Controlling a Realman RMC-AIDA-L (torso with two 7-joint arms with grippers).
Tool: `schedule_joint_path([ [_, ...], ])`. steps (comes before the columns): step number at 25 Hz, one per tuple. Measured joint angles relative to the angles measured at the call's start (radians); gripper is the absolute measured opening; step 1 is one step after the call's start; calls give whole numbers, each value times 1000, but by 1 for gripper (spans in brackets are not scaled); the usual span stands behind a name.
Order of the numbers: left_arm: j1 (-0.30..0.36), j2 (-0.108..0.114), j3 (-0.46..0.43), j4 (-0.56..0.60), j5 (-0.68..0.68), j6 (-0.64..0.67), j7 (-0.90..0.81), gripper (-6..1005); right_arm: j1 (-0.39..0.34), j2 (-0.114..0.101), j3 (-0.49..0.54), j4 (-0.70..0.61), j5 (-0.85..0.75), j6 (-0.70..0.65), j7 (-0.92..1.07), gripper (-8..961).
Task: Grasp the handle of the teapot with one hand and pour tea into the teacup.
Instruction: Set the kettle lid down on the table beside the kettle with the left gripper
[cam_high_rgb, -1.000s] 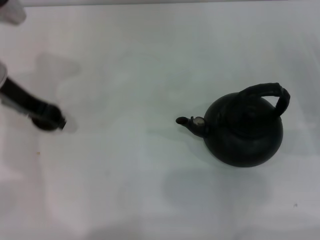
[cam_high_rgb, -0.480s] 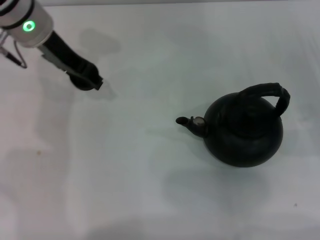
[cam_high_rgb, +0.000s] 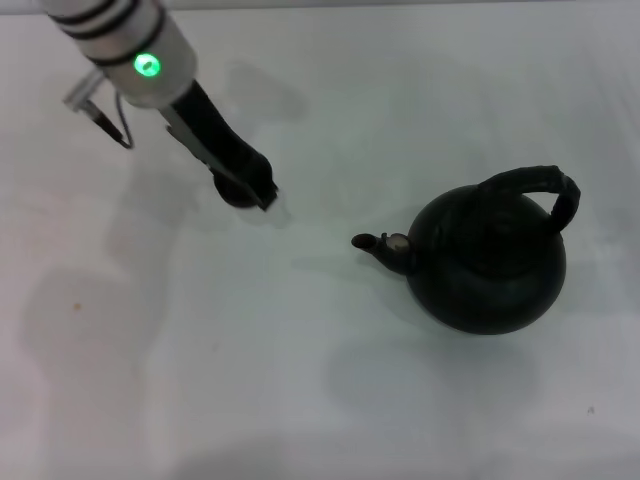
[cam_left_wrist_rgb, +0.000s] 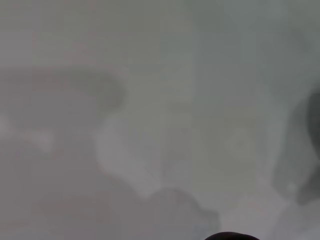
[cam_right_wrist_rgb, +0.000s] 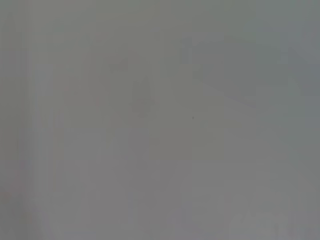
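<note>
Moved rightward, left gripper (cam_high_rgb: 258, 190) carrying the teacup (cam_high_rgb: 236, 190), jaws' opening unclear, now sits at ten o'clock from the teapot (cam_high_rgb: 488, 262), handle (cam_high_rgb: 530, 188) ungrasped.

The left arm (cam_high_rgb: 130, 45) is a white cylinder with black bands and a glowing green ring light, a thin cable beside it, ending in a black gripper (cam_high_rgb: 245, 180).

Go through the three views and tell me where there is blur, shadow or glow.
Head view: sharp except for the blurred, moving left arm; the teapot casts a soft shadow on the table toward the near edge, and a green light glows on the left arm above the left gripper. Left wrist view: out of focus, only grey shadow patches and dark blobs at the right and bottom edges. Right wrist view: featureless grey haze, nothing resolvable.
</note>
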Motion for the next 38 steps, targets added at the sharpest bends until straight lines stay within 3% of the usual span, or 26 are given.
schedule_joint_path([
  [5,-16,-3,162,-17,-106,33,-31,703,-1,0,-1,0,-2,-7,0,757],
  [18,-30,-10,393,-42,-270,79,-78,703,-2,0,-2,12,-2,-17,0,757],
  [38,-28,-12,509,-87,-319,150,-93,702,3,0,-2,12,2,-12,0,757],
])
